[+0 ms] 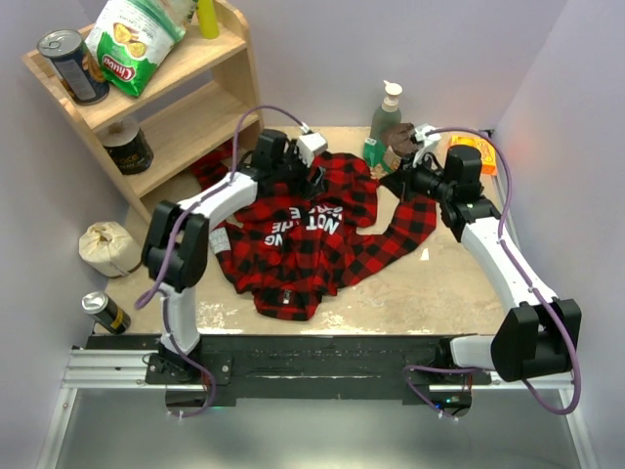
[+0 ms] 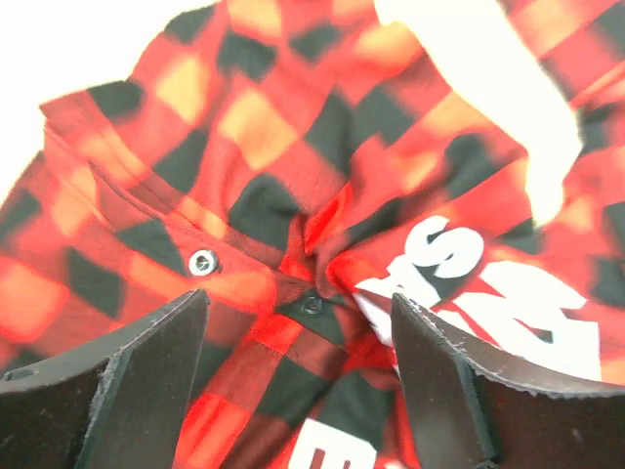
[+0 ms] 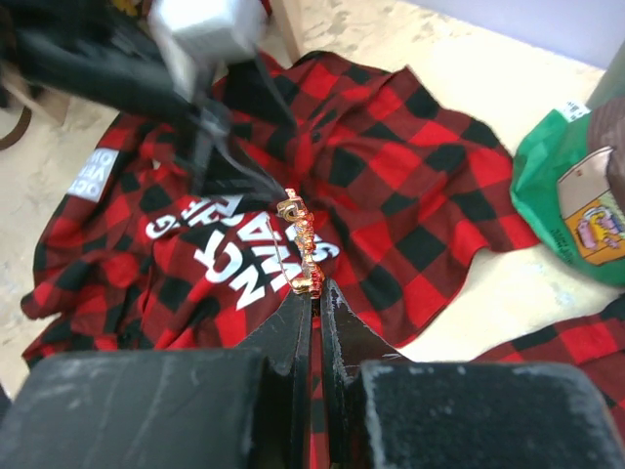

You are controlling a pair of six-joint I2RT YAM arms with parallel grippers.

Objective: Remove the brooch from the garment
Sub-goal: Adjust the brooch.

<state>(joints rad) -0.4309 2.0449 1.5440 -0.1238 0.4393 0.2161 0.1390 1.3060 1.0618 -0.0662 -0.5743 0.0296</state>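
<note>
The garment (image 1: 322, 244), a red-and-black plaid shirt with white block letters, lies crumpled in the middle of the table. My right gripper (image 3: 315, 288) is shut on the brooch (image 3: 301, 244), a small gold-tan ornament standing up from the fingertips with its thin pin wire sprung open. The brooch is held above the shirt (image 3: 391, 186) and looks free of the cloth. In the top view the right gripper (image 1: 402, 181) hovers at the shirt's far right edge. My left gripper (image 2: 301, 322) stands open low over the shirt's snap placket (image 2: 264, 127), near the lettering, holding nothing.
A wooden shelf (image 1: 186, 107) at the back left holds a chips bag (image 1: 132, 39) and cans. A soap bottle (image 1: 386, 112), a green packet (image 3: 571, 210) and a brown cloth lump (image 1: 398, 137) stand behind the shirt. A can (image 1: 105, 313) and a beige bundle (image 1: 109, 246) sit at the left.
</note>
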